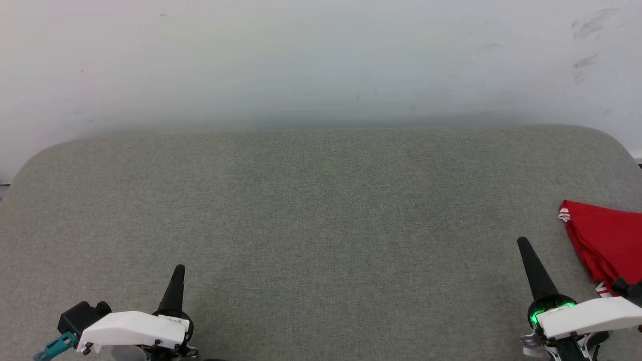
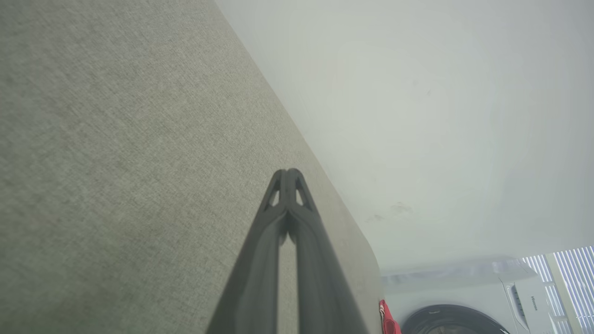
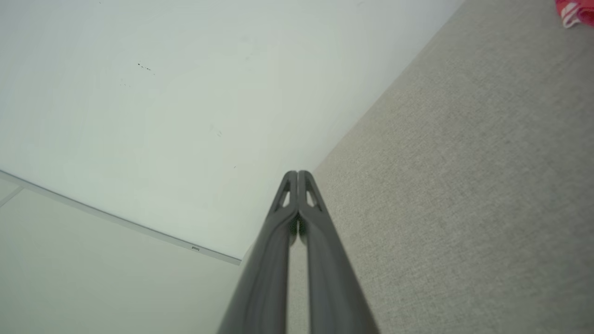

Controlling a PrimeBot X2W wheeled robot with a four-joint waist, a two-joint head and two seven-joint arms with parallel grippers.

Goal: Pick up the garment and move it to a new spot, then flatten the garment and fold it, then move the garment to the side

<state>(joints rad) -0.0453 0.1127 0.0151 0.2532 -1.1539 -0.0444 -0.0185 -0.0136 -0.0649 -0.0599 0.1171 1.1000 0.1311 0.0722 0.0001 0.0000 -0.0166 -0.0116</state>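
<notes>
The garment [image 1: 607, 240], bright red with a white striped sleeve end, lies folded at the right edge of the grey fabric table [image 1: 321, 220], partly cut off by the frame. A sliver of the garment [image 2: 387, 322] shows in the left wrist view and a corner of the garment [image 3: 575, 10] in the right wrist view. My right gripper [image 1: 522, 243] is shut and empty at the lower right, just left of the garment and apart from it. Low at the left, my left gripper [image 1: 179, 269] is shut with nothing in it. Both pairs of fingertips meet in the wrist views, left gripper [image 2: 287, 172] and right gripper [image 3: 297, 173].
A pale wall [image 1: 321, 60] rises behind the table's far edge. A white washing machine [image 2: 468, 301] stands beyond the table's right end in the left wrist view. The table's corners are rounded.
</notes>
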